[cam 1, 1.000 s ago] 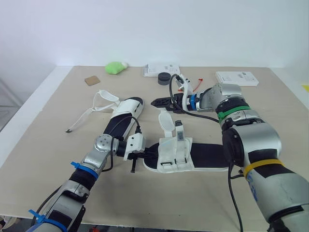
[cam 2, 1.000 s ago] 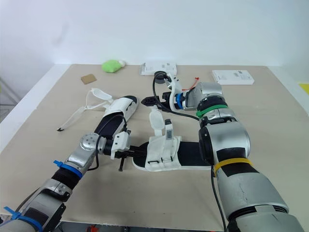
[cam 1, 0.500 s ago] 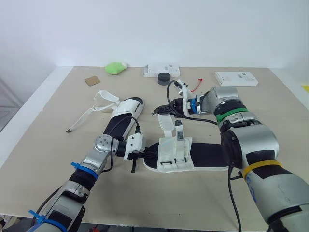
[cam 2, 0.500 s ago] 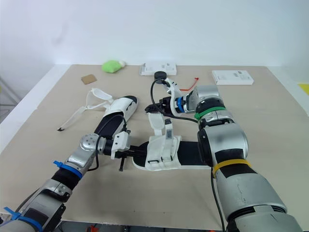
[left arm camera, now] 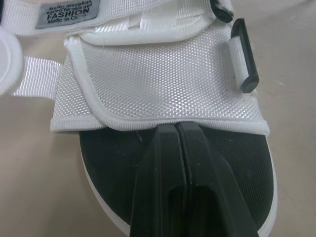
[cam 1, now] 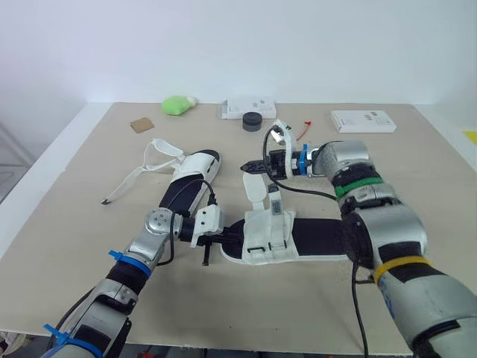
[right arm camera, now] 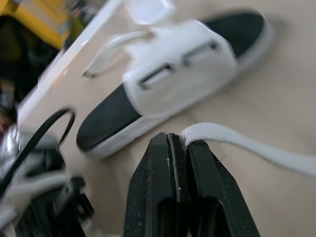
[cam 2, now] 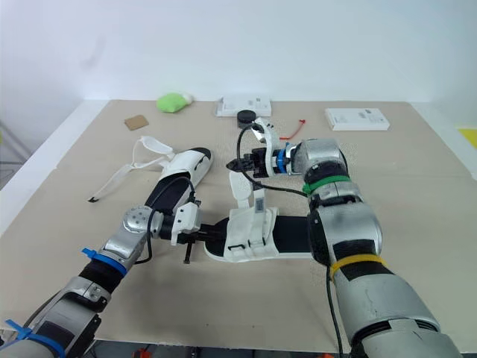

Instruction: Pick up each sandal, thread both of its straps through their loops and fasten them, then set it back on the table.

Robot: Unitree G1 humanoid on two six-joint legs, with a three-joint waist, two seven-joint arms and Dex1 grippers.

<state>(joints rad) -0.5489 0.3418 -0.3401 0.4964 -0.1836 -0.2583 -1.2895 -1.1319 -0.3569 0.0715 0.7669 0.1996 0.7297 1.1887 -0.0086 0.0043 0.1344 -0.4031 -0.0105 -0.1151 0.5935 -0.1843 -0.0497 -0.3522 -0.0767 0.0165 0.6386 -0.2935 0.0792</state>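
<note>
Well to the outer side of the left pincer (cam 1: 225,240), the far sandal (cam 1: 192,177) lies flat on the table (cam 1: 82,246). Its thin straps (cam 1: 141,173) are splayed loose across the board, so nothing on it is fastened.

The left pincer is clenched, fingers pressed together with nothing between them. Its tip bears down on the black footbed at the toe of the near sandal (cam 1: 313,240), right against the edge of the white mesh upper (left arm camera: 158,74). It seems to be pinning the shoe, not gripping it.

A black loop (left arm camera: 245,54) on that upper, just beyond the fingertips, has no strap through it.

Further right, the right pincer (cam 1: 249,168) is clenched on the free end of this sandal's white strap (cam 1: 258,192). The webbing is nipped between its fingers (right arm camera: 163,148) and rises from the upper, which lies on the near side of that pincer. A second short strap beside it already runs through its loop and is folded back over the upper.

By my reckoning the job is barely begun. One strap end is caught but not fed through any loop. Only that strap of this sandal remains to be threaded and fastened, and the other sandal is untouched.
</note>
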